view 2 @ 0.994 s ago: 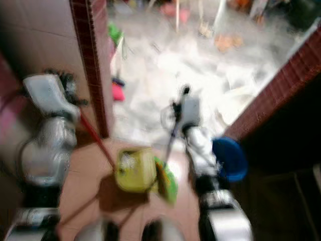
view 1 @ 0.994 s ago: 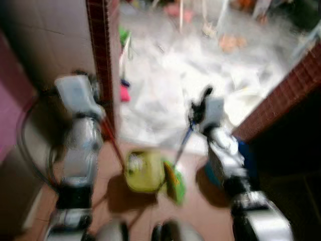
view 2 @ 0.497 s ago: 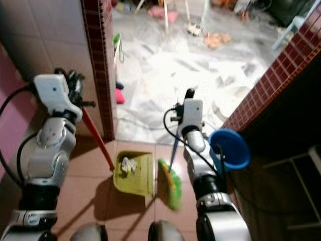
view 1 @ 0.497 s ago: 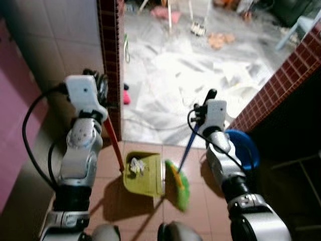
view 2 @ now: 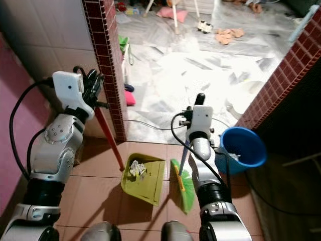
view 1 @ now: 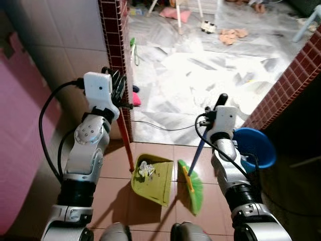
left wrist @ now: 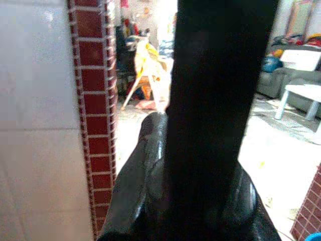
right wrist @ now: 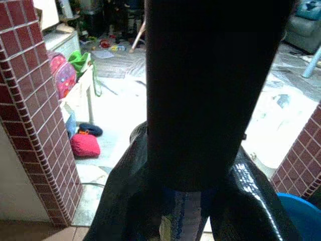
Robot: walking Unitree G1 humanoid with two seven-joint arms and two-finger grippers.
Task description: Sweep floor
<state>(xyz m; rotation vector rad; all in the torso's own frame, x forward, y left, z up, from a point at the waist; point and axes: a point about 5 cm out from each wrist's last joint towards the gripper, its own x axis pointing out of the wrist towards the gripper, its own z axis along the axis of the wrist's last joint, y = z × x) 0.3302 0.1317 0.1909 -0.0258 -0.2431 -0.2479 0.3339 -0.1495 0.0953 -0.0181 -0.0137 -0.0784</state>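
Observation:
A yellow-green dustpan [view 1: 153, 179] lies on the brown tiles just in front of my feet, with a small wad of white litter [view 1: 146, 168] inside it. Its red handle [view 1: 127, 147] rises to my left gripper [view 1: 118, 90], which is shut on it beside the brick pillar. A green broom head [view 1: 193, 186] rests on the floor right beside the dustpan's right edge. Its blue handle [view 1: 200, 152] runs up to my right gripper [view 1: 218, 103], shut on it. In the right wrist view the black fingers [right wrist: 150, 165] close around the handle.
A red brick pillar [view 1: 116, 55] stands by my left arm and a brick wall [view 1: 296, 75] on the right. A blue bucket [view 1: 257, 147] sits by my right arm. A cable [view 1: 165, 128] crosses the doorway; beyond is pale floor with scattered clothes [view 1: 230, 35].
The whole picture has shifted and sharpened, so the camera moved. Both grippers keep their hold, and the broom head stays beside the dustpan.

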